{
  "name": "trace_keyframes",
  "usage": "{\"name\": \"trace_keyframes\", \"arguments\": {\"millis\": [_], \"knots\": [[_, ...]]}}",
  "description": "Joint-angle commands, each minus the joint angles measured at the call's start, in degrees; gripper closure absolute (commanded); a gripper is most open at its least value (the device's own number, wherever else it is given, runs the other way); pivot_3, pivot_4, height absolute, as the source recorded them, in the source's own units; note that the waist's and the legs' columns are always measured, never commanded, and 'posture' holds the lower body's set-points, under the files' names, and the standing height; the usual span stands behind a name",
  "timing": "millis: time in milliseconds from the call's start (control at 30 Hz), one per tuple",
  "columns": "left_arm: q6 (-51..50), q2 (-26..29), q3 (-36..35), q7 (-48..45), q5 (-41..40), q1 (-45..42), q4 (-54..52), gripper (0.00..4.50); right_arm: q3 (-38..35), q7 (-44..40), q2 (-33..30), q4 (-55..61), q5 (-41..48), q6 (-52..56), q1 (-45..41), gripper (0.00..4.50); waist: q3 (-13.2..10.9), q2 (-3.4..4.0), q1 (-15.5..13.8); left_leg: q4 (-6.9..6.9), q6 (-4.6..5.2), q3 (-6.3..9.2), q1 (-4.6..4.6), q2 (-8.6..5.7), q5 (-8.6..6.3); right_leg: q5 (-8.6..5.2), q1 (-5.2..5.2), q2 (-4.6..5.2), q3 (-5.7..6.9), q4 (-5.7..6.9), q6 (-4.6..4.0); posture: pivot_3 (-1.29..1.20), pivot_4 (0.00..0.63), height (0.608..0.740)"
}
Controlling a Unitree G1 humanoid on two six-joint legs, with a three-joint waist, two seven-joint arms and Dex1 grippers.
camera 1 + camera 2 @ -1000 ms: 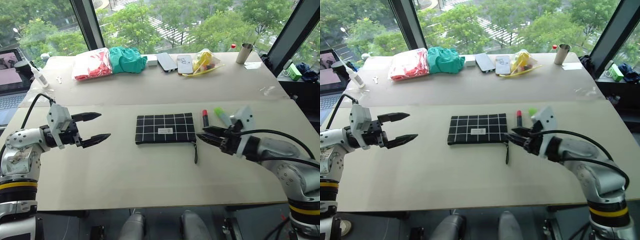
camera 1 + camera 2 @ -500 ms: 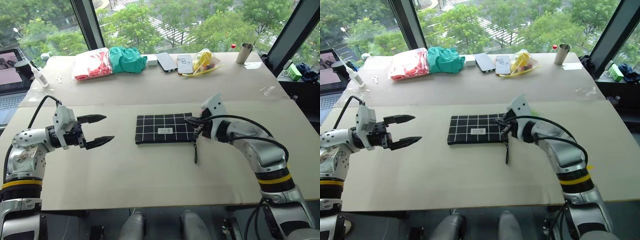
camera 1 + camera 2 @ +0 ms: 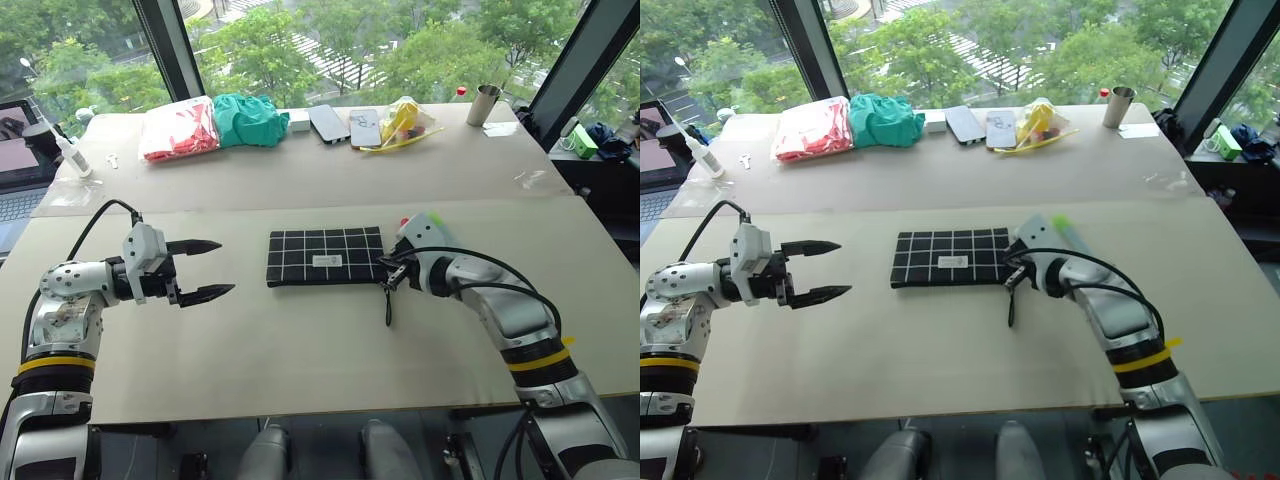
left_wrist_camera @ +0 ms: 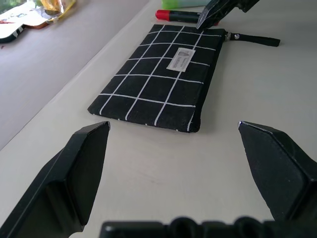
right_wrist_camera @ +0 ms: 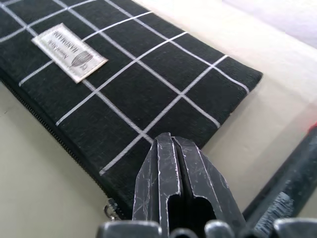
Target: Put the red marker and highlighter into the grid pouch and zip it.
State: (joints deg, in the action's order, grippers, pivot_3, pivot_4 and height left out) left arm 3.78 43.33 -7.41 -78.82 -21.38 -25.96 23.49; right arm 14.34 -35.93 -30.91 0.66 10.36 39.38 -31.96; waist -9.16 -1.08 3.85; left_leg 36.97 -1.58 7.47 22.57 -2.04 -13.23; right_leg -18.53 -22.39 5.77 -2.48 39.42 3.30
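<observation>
— What's over on the left?

— The left end effector (image 3: 207, 270) hovers above the counter (image 3: 300, 350), fingers spread wide, aimed toward the grid pouch (image 3: 325, 256) but well apart from it.

— And the pouch?

— Flat in the middle of the counter, white label (image 3: 324, 261) up, zipper strap (image 3: 388, 303) trailing off its right corner.

— The right side?

— The right end effector (image 3: 386, 279) has its fingers pressed together, tips at the pouch's right end by the zipper. Just past it lie the red marker (image 4: 177, 15) and the highlighter (image 3: 434, 217), side by side, outside the pouch.
</observation>
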Motion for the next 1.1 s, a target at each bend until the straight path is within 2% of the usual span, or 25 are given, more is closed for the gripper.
{"name": "trace_keyframes", "arguments": {"millis": [33,233,400,567,867,1033,1100], "knots": [[1.93,-0.03,-0.42,-0.13,0.19,-1.45,0.95,0.00,1.51,-0.25,-0.46,1.26,-2.85,-1.29,0.10,4.46,0.00,0.00,0.07,0.00,0.00,0.00,-0.01,0.00,0.00,0.00,0.02,0.00,0.00,0.00,0.00,0.00,0.150,0.740],[2.69,-0.40,-0.59,-0.37,0.36,-1.21,1.86,0.00,0.85,-1.18,-0.63,1.30,-3.84,-0.75,-0.74,4.46,0.00,0.00,0.08,0.00,0.00,0.02,-0.02,0.00,0.00,0.00,0.02,0.00,0.01,0.03,0.00,0.00,0.150,0.740],[4.92,-0.20,-0.15,-0.47,1.72,-1.77,3.06,0.00,5.21,-2.06,-2.49,1.26,-8.93,-2.34,-0.33,4.46,0.00,0.00,0.07,0.01,0.00,0.03,-0.02,-0.01,0.00,0.00,0.02,0.01,0.02,0.04,0.00,0.00,0.150,0.740],[11.80,1.12,3.21,-0.85,7.61,-3.67,8.02,0.00,10.19,-2.54,-3.75,-0.32,-15.23,-5.25,-1.23,4.46,0.02,-0.02,-0.05,0.01,0.00,0.03,-0.10,-0.02,0.00,0.00,0.10,0.00,0.04,0.02,0.00,0.00,0.150,0.740],[35.29,-0.98,10.83,3.21,19.62,-11.09,20.48,0.00,9.37,-3.53,-1.20,-1.05,-17.05,-5.83,-1.60,4.46,0.05,-0.08,0.02,0.02,-0.03,0.02,-0.16,-0.01,0.02,0.00,0.13,0.00,0.05,0.04,0.00,0.00,0.150,0.740],[48.73,0.15,17.38,14.76,33.49,-16.44,31.74,0.00,8.25,-3.53,-0.40,-0.72,-17.21,-5.43,-1.45,4.46,0.06,-0.09,0.08,0.02,-0.03,0.02,-0.17,-0.02,0.02,0.00,0.11,0.00,0.05,0.09,0.00,0.00,0.150,0.740],[50.56,-1.82,18.11,18.01,34.29,-18.82,35.16,0.00,7.79,-3.59,-0.40,0.16,-17.17,-5.04,-0.82,4.46,0.07,-0.10,0.00,0.02,-0.03,0.02,-0.23,-0.02,0.02,0.00,0.12,0.00,0.06,0.19,0.00,0.00,0.150,0.740]]}}
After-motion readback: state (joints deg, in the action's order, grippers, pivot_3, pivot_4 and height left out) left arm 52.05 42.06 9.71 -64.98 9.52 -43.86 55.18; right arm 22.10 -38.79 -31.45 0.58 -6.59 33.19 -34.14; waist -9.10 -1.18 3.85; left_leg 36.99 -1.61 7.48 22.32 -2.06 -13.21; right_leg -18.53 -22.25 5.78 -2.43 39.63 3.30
